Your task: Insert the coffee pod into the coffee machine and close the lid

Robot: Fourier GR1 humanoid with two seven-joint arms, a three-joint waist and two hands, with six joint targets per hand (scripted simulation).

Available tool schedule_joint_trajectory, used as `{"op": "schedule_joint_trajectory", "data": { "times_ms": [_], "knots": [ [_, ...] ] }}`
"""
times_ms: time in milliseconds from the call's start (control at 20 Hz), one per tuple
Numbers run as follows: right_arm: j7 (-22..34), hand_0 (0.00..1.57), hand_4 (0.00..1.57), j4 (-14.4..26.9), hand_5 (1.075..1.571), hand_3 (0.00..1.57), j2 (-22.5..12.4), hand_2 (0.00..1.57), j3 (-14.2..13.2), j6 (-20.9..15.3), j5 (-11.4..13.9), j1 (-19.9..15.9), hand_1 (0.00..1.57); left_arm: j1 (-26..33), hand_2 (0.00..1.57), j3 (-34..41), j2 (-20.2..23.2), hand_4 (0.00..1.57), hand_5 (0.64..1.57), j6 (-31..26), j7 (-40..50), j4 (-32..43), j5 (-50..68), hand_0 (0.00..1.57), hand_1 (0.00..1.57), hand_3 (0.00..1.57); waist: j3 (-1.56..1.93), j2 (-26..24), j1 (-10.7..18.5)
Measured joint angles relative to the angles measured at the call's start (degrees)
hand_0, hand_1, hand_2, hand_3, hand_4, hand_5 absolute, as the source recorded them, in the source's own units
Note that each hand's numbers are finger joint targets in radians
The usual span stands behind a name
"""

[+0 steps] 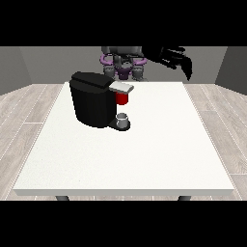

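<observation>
Grey walls and wood-look floor are framing a large white bench (144, 159) | black boxy coffee machine (91, 99) is standing upper left of centre, red thing at the machine (122, 98) under its grey lid (121, 87) | grey thing (123, 120) is sitting on its base | black hand at the view's right (177, 59) is hovering top right, fingers spread, holding nothing.

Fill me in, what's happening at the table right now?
A humanoid robot stands behind a white table with a black coffee machine on it. The hand at the view's right is raised in the air above the table's far edge, fingers spread, holding nothing and well clear of the machine. A red thing at the machine sits under the grey lid, and a small grey thing rests on the machine's base. No other hand is in view.
</observation>
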Motion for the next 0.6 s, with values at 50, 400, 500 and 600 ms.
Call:
{"op": "schedule_joint_trajectory", "data": {
  "times_ms": [50, 400, 500, 600],
  "knots": [
    [-0.3, 0.00, 0.00, 0.8, 1.571, 0.00, -0.2, 0.00, -0.2, 0.2, 0.1, -1.0, 0.00, -0.4, 0.00, -0.2, -0.2, 0.25, 1.571, 0.1, 0.2, -0.2, 0.0, 0.00, 0.00, 0.00, 0.00, 0.5, 0.3],
    [-3.3, 0.00, 0.00, 4.8, 1.571, 0.00, 0.7, 0.00, -1.9, -1.0, 0.1, -3.9, 0.00, -1.3, 0.00, 0.6, 1.3, 0.30, 1.571, -2.2, 0.6, -0.8, 2.2, 0.00, 0.00, 0.00, 0.00, 3.0, 1.8],
    [-3.5, 0.00, 0.13, 5.9, 1.571, 0.00, 1.4, 0.00, -2.3, -1.4, 0.0, -5.0, 0.00, -2.4, 0.00, 1.0, 1.9, 0.30, 1.571, -2.6, 1.3, -0.7, 2.6, 0.00, 0.00, 0.00, 0.01, 3.6, 1.8],
    [-4.0, 0.00, 0.10, 6.9, 1.571, 0.00, 1.7, 0.00, -2.7, -1.6, -0.1, -5.5, 0.00, -2.1, 0.00, 0.7, 1.6, 0.35, 1.571, -2.5, 1.0, -1.0, 2.6, 0.00, 0.00, 0.00, -0.01, 3.5, 2.0]
  ]
}}
